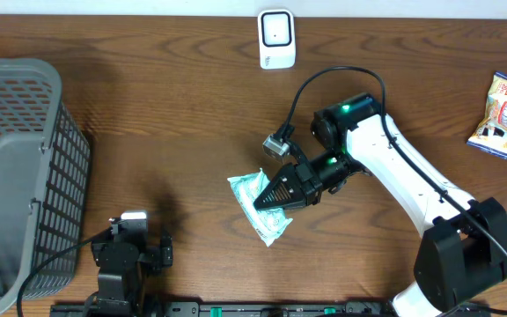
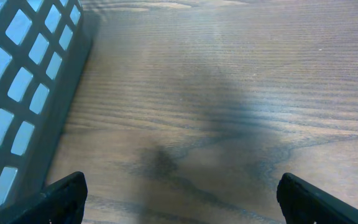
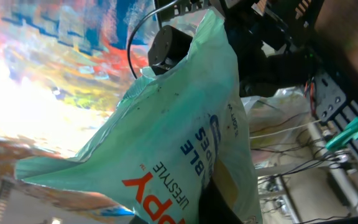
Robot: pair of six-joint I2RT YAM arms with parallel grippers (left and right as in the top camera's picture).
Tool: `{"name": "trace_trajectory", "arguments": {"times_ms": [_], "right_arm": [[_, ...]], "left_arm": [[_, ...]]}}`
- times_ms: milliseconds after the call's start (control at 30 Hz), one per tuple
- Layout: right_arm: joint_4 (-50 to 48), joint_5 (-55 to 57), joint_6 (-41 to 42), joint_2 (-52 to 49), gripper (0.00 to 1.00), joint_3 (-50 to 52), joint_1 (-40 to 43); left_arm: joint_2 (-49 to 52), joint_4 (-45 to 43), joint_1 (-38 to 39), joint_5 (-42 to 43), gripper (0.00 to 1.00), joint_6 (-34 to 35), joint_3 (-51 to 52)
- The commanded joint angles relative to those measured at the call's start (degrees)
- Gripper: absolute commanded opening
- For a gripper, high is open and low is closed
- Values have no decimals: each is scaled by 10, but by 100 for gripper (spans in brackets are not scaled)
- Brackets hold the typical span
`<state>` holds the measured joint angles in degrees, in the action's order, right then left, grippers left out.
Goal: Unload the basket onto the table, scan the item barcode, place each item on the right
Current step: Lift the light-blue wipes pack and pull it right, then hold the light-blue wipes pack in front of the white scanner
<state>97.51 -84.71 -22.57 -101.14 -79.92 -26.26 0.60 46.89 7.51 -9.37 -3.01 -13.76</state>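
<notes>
1. Presently, the pale green packet (image 1: 271, 224) hangs over the table's middle, pinched in the right gripper (image 1: 260, 202), whose jaws are closed tight on its film; the film is crinkled, corners flared; blue and orange lettering shows in the right wrist view; whether it clears the wood cannot be told from above.
2. White scanner (image 1: 276, 40) stands at the far edge, well apart from the packet; bare wood lies between them.
3. Grey basket (image 1: 16, 176) fills the left edge; snack bags (image 1: 503, 119) lie at the right edge, close to the arm's elbow.
4. Left gripper (image 2: 182, 198) has its jaws spread wide, holding nothing; it sits low over bare wood just beside the basket wall.
5. Table (image 1: 165, 114) is dark brown wood with strong grain; behind the packet the wrist camera catches cables and black gear, partly blurred.
</notes>
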Motion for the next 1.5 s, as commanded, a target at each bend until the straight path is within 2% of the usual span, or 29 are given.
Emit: {"name": "trace_trajectory", "arguments": {"times_ms": [0,500,800,1000,1100,1233,1467], "right_arm": [[0,-41,36,3,1,-5,1],[-22,31,32,3,1,-5,21],[-253,269,33,3,1,-5,23],[-375,353,33,3,1,-5,23],[-470,414,34,3,1,-5,23],[-604,595,143,2,1,-5,23],[-733,609,144,-9,1,-13,24]], "left_arm": [[-3,7,-2,-3,98,-3,4],[-3,7,-2,-3,98,-3,4],[-3,7,-2,-3,98,-3,4],[-3,7,-2,-3,98,-3,4],[-3,7,-2,-3,98,-3,4],[-3,7,-2,-3,98,-3,4],[-3,7,-2,-3,98,-3,4]]}}
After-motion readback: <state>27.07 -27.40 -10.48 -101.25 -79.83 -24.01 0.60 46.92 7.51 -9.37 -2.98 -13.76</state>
